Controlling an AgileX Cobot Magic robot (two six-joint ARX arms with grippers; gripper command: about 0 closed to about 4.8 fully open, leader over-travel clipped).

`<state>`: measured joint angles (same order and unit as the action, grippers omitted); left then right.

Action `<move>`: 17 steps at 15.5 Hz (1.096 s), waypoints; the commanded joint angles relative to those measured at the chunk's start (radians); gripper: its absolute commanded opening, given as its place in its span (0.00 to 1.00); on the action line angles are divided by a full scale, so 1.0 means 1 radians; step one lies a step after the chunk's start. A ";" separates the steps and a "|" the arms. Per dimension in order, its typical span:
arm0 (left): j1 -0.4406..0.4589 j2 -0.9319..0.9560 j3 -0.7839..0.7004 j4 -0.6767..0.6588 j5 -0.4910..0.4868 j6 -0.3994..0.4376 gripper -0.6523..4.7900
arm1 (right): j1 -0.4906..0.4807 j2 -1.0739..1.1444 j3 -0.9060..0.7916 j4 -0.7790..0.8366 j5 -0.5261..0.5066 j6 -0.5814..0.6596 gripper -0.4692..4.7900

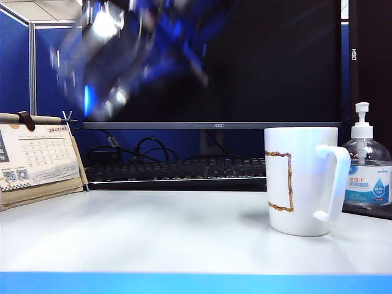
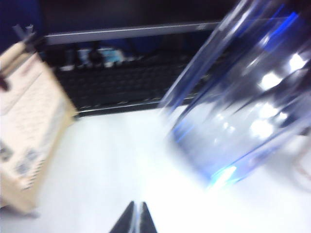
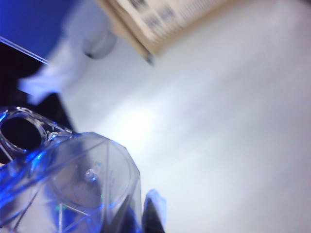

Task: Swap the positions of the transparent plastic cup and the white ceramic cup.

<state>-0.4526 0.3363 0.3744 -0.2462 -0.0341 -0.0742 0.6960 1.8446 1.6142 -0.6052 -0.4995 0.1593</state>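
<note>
While right gripper (image 3: 150,213) pinches transparent plastic cup (image 3: 73,184) | left gripper (image 2: 136,218) pressed together | white table (image 1: 153,233)

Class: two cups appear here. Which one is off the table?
The transparent plastic cup, a blur high at the exterior view's upper left in the right tool. The white ceramic cup stands on the table.

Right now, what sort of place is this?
Probably an office desk in a cubicle: a black AOC monitor with a black keyboard beneath it, a paper desk calendar, and blue partition walls behind.
</note>
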 commanded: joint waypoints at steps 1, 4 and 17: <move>0.000 0.001 -0.032 0.009 0.048 -0.018 0.15 | 0.008 0.063 0.010 -0.004 0.011 -0.014 0.07; 0.000 0.001 -0.061 0.011 0.089 -0.039 0.15 | 0.024 0.122 0.011 -0.004 0.057 -0.030 0.07; -0.001 0.001 -0.069 0.007 0.196 -0.040 0.16 | 0.052 0.277 0.247 -0.188 0.209 -0.169 0.08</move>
<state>-0.4530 0.3378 0.3058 -0.2478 0.1555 -0.1097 0.7456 2.1246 1.8572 -0.7712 -0.2852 0.0051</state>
